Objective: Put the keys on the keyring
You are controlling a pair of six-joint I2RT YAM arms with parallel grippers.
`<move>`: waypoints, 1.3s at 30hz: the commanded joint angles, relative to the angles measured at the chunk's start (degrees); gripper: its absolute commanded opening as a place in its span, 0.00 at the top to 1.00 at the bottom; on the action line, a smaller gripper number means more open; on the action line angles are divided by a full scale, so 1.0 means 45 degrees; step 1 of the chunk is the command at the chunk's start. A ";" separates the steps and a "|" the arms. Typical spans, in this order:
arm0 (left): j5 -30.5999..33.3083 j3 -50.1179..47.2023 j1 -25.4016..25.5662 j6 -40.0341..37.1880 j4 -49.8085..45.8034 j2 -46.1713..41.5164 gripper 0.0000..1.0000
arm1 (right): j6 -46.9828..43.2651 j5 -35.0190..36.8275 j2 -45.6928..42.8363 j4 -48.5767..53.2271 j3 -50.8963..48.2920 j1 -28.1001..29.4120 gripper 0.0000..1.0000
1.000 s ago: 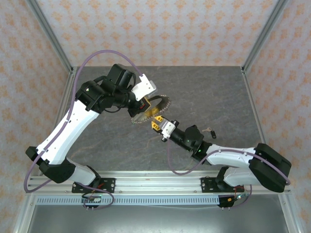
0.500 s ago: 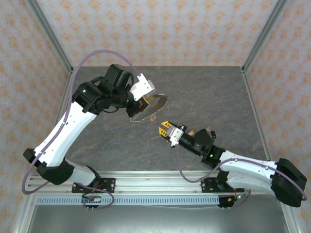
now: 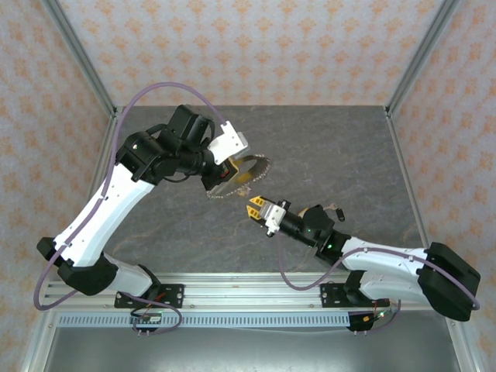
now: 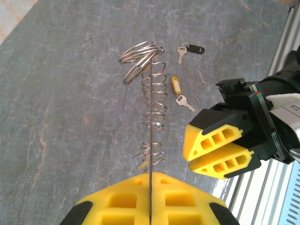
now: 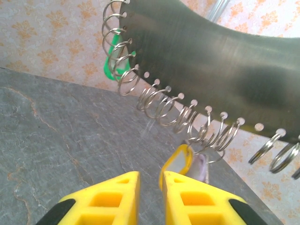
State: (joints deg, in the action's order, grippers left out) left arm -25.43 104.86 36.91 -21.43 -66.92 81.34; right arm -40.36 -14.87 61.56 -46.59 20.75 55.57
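Holding the keyring [image 3: 242, 173] up over the table [image 3: 349, 147], pinched edge-on in the tight-pressed left gripper [image 4: 150, 180]. Hovering close by with the right gripper [image 5: 150, 180], fingers barely parted and gripping nothing, facing a yellow-tagged key [image 5: 179, 161] and a green-tagged key [image 5: 111, 63] dangling among the rings. Down on the table, spotting a black-tagged key [image 4: 191, 48] and a loose yellow key [image 4: 177, 89] lying near each other.

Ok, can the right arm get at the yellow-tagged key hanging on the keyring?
Probably yes: the yellow-tagged key hangs just ahead of the right gripper, jaws slightly apart, with nothing in between; the left gripper holds the keyring up.
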 commanded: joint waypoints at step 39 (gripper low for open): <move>-0.0059 -0.0072 0.0352 -0.0589 0.0290 -0.0709 1.00 | 0.0531 0.0374 0.2326 -0.2946 0.0807 -0.0035 0.81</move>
State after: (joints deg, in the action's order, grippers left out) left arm -26.50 104.57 38.15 -24.08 -67.55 79.66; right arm -39.05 -13.04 72.93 -56.64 23.62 55.57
